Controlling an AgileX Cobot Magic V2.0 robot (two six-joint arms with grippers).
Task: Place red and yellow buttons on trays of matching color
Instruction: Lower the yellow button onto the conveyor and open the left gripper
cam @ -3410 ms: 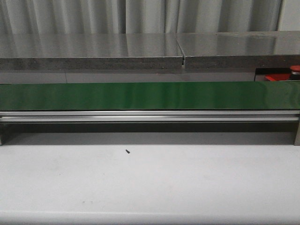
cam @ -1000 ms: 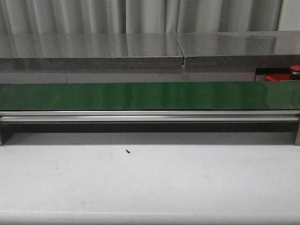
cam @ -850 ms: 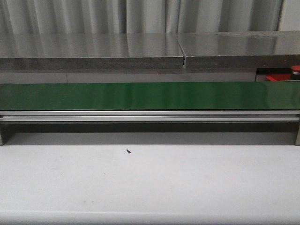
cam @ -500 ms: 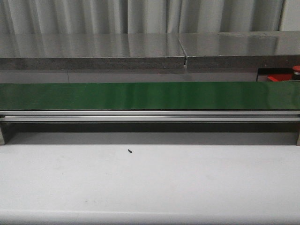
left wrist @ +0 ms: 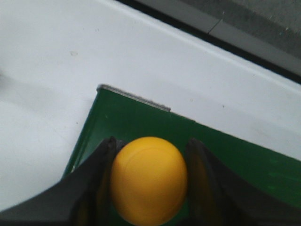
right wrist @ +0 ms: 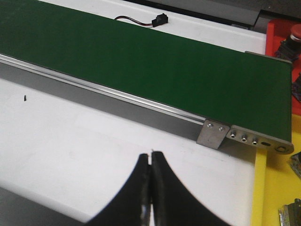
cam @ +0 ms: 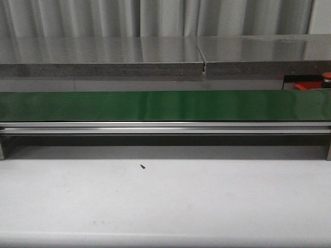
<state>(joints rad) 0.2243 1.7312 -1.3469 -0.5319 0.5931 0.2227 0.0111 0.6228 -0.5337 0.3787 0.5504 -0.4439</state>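
The white counter (cam: 165, 201) fills the lower half of the front view. Across the middle of that frame runs the long green belt (cam: 165, 105), edge to edge, on a silver rail (cam: 165, 128), with a grey steel shelf (cam: 103, 54) behind it and pale curtains (cam: 155, 18) along the top. No arm shows in this view.

At the right edge of the front view, just above the belt, sits a red tray (cam: 308, 85); only a strip of it shows behind the belt. A red button (cam: 326, 76) shows above that strip, but whether it rests in the tray cannot be told. In the right wrist view the same red tray (right wrist: 277, 37) sits in the upper right corner with a red-capped button (right wrist: 296, 32) cut off by the frame edge. Below it, down the right side of that frame, lies a yellow tray (right wrist: 273, 193); some grey metal bits lie at its far right edge, too cropped to identify.

The left claw (left wrist: 149, 176) is clamped on a yellow button (left wrist: 148, 179), its dark fingers (left wrist: 99, 174) pressed against both sides of the dome. It hangs over the end of the belt (left wrist: 141, 122), at the bottom centre of the left wrist view, with white counter beyond.

The right claw (right wrist: 151, 188) has its fingers together and holds nothing, over bare counter near the belt's end bracket (right wrist: 214, 134). A small black speck (cam: 141, 166) lies on the counter.
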